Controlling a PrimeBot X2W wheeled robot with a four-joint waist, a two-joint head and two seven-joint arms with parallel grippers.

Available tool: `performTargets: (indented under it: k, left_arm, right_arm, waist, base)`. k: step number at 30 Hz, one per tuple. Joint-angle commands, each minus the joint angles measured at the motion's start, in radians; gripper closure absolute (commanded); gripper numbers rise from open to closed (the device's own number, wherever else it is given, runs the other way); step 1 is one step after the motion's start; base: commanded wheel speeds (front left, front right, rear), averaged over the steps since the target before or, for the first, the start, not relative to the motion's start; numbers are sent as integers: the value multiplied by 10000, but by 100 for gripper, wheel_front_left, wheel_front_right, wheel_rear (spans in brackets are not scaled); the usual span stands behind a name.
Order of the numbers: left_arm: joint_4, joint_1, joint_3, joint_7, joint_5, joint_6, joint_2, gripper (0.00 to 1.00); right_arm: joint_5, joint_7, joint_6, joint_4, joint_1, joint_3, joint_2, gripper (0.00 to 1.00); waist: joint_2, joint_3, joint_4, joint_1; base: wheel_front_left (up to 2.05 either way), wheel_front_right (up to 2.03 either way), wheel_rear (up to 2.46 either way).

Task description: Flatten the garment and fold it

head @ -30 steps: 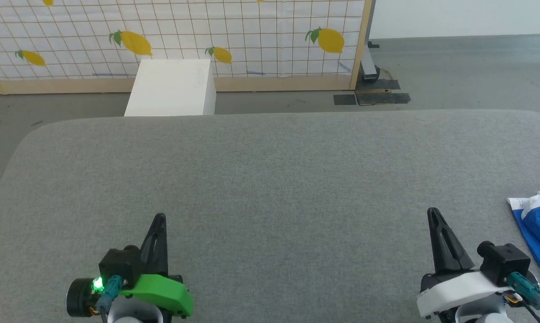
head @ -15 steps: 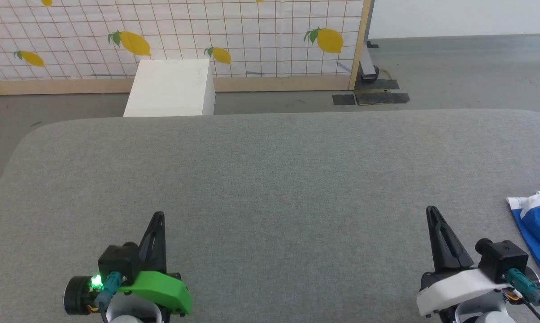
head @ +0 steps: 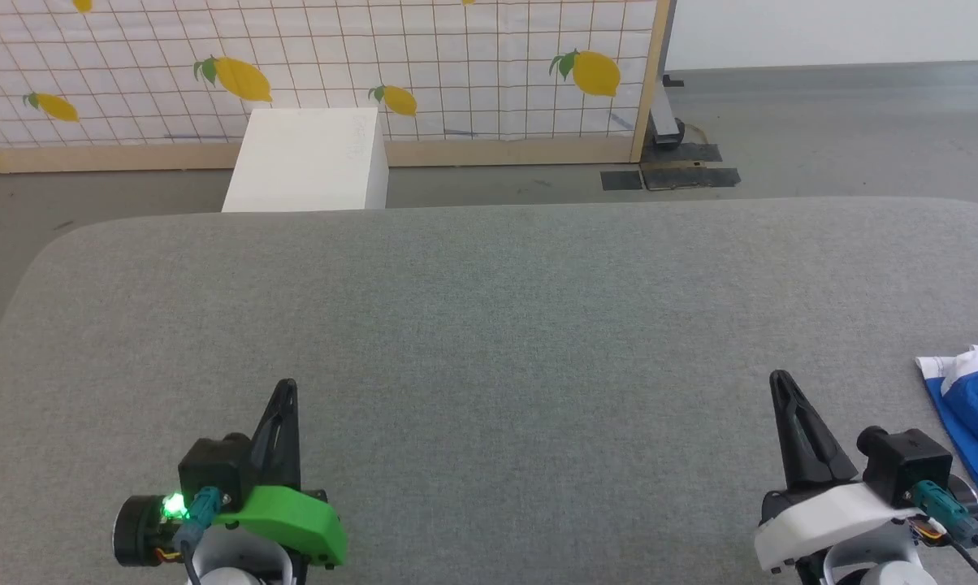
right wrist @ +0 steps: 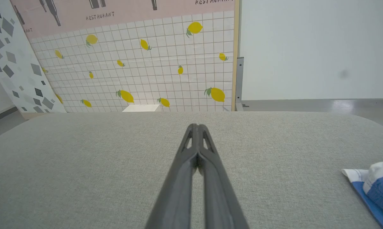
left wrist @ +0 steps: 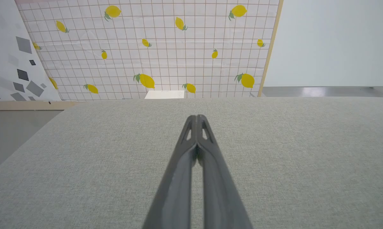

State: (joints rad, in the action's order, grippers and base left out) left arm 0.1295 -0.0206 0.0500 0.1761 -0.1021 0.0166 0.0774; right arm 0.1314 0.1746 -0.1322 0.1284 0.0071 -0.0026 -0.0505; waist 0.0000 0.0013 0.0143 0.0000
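The garment (head: 975, 410), bright blue fabric with a white edge, lies crumpled at the table's right edge, cut off by the head view's border; the right wrist view catches it (right wrist: 377, 187) at lower right. My right gripper (head: 781, 383) is shut and empty, standing apart to the left of the garment. Its fingers meet at the tip (right wrist: 197, 127) above bare grey cloth. At the lower left my left gripper (head: 287, 388) is also shut with nothing in it, tips together (left wrist: 196, 117).
A wide grey fabric-covered table (head: 489, 325) spreads before me. Beyond its far edge stand a white box (head: 306, 161) on the floor and a lemon-print grid panel (head: 310, 65) with a wooden frame. Grey floor lies at the right.
The head view has drifted slightly; both grippers sit a touch higher in it. The garment lies unchanged.
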Motion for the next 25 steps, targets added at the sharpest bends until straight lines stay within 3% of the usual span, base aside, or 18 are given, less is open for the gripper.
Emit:
performTargets:
  k: [1, 25]
  left_arm:
    - [-70, 70, -26, -73, 95, -54, -40, 100]
    - [-424, 109, -163, -561, 363, -86, -107, 100]
  right_arm:
    - [-87, -65, 5, -85, -24, 4, 1, 100]
    - [-442, -551, 8, -432, -38, 10, 2, 100]
  waist:
    - [0, 0, -2, 0]
    - [0, -4, -43, 0]
  base:
    - [0, 0, 0]
    - [0, 0, 0]
